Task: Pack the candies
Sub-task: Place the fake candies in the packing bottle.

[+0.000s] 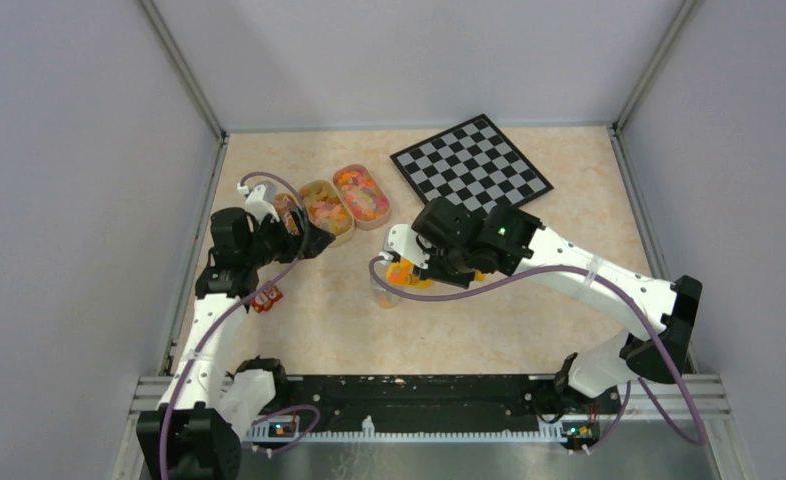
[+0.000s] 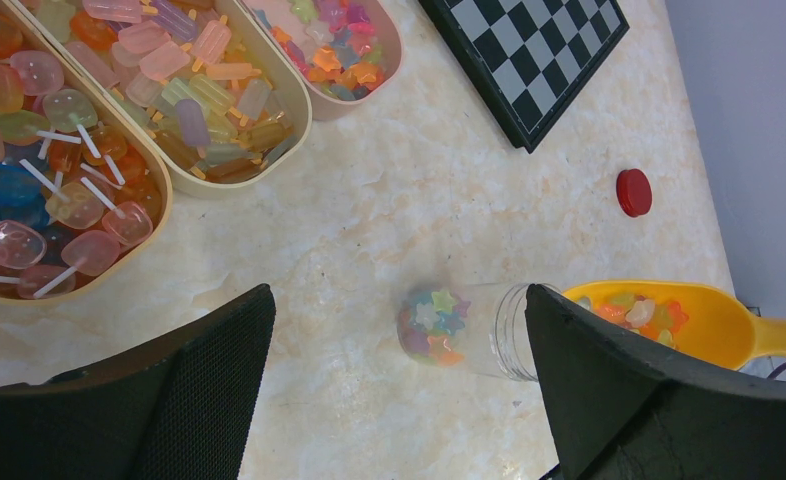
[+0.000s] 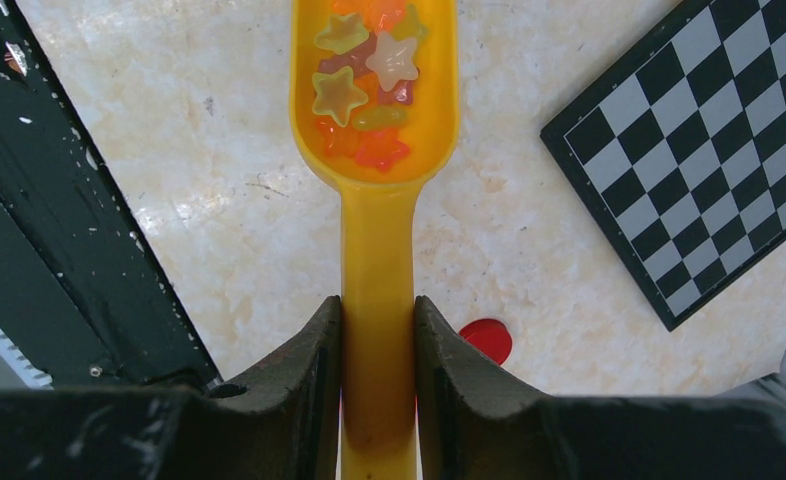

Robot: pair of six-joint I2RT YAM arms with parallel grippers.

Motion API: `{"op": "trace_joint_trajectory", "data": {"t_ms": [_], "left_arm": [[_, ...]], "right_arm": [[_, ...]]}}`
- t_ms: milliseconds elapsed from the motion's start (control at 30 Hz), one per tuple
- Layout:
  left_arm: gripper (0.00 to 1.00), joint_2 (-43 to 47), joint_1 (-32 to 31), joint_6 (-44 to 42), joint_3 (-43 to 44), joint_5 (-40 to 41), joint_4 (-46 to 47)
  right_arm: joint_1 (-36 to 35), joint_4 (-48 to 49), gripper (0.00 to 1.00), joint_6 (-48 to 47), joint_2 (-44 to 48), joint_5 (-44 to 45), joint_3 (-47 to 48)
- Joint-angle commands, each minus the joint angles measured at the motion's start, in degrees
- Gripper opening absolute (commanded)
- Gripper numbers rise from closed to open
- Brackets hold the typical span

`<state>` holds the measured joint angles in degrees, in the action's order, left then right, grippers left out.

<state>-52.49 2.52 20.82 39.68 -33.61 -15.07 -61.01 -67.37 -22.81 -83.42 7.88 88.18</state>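
Note:
Small star-shaped candies point(image 3: 367, 85) in orange, yellow, pink and green lie in the bowl of a yellow scoop point(image 3: 377, 250). My right gripper point(image 3: 377, 325) is shut on the scoop's handle and holds the bowl close beside the mouth of a clear jar point(image 2: 494, 330). The jar stands on the table with a layer of candies point(image 2: 432, 325) at its bottom. More candies point(image 2: 334, 45) fill an oval tray point(image 1: 361, 193). My left gripper point(image 2: 399, 300) hangs open above the table left of the jar, holding nothing. In the top view the scoop point(image 1: 405, 273) sits over the jar point(image 1: 386, 295).
The jar's red lid point(image 2: 633, 192) lies loose on the table right of the jar. Two more oval trays point(image 2: 291, 110) hold lolly-shaped sweets near my left arm. A chessboard point(image 1: 471, 163) lies at the back right. A small red packet point(image 1: 266, 296) rests by the left arm.

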Motion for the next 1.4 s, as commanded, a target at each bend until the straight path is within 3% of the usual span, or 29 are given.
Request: {"op": "trace_joint_trajectory", "data": {"t_ms": [0, 1367], "left_arm": [[0.99, 1.03, -0.22, -0.87, -0.36, -1.02, 1.5], [0.99, 1.65, -0.24, -0.96, -0.42, -0.85, 1.3]], "right_arm": [[-1.04, 0.42, 0.0, 0.29, -0.32, 0.87, 3.25], [-2.46, -1.58, 0.0, 0.23, -2.44, 2.27, 5.95]]}}
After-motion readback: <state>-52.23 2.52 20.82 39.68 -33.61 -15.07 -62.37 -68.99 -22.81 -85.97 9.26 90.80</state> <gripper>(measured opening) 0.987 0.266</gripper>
